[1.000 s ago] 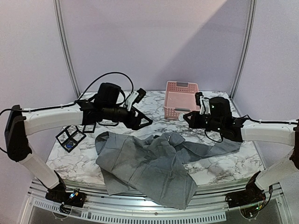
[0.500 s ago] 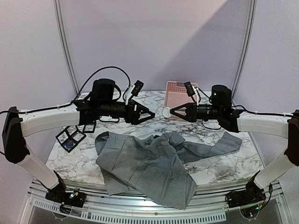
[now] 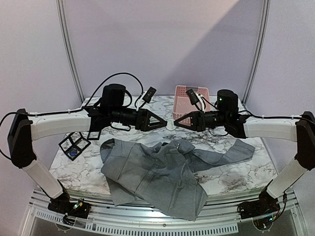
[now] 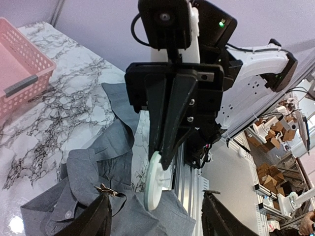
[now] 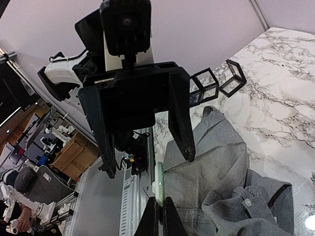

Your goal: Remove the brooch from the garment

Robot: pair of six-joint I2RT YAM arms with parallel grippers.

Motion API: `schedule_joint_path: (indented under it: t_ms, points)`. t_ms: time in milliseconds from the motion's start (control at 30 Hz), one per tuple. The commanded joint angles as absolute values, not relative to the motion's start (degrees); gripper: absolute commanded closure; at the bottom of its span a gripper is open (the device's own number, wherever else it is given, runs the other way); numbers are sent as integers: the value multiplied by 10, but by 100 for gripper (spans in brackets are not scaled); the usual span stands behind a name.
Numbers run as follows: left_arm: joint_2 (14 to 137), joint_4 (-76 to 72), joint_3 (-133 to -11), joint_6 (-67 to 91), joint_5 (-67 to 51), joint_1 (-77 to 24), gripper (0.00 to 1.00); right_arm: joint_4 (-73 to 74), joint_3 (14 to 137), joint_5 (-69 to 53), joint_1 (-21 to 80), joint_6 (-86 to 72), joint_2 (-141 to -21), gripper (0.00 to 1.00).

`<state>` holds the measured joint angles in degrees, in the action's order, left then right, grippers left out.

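From above, the brooch (image 3: pixel 170 123) is seen held in the air between both arms, clear of the garment (image 3: pixel 157 172) spread on the table (image 3: pixel 81 169). In the left wrist view, the left claw (image 4: pixel 156 196) is spread wide, facing the brooch. In the right wrist view, the right claw (image 5: pixel 160 216) is clamped on its thin edge. Were that hold let go too soon, the brooch could be dropped back onto the garment.
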<state>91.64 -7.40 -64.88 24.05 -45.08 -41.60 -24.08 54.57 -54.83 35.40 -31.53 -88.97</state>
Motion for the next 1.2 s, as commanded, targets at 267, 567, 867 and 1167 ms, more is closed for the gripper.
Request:
schedule_joint_path:
  t_ms: [267, 567, 867, 1167]
  points:
    - [939, -86, -665, 261, -483, -414, 65, -265, 568, -571, 366, -332, -914, 100]
    - [950, -87, -670, 268, -493, -413, 81, -256, 567, -563, 366, -324, -911, 100]
    - [956, -95, -671, 278, -504, -414, 100, -254, 567, -549, 366, -321, -907, 100]
    - [946, -196, -639, 346, -509, -394, 100, -264, 542, -515, 366, -316, -878, 64]
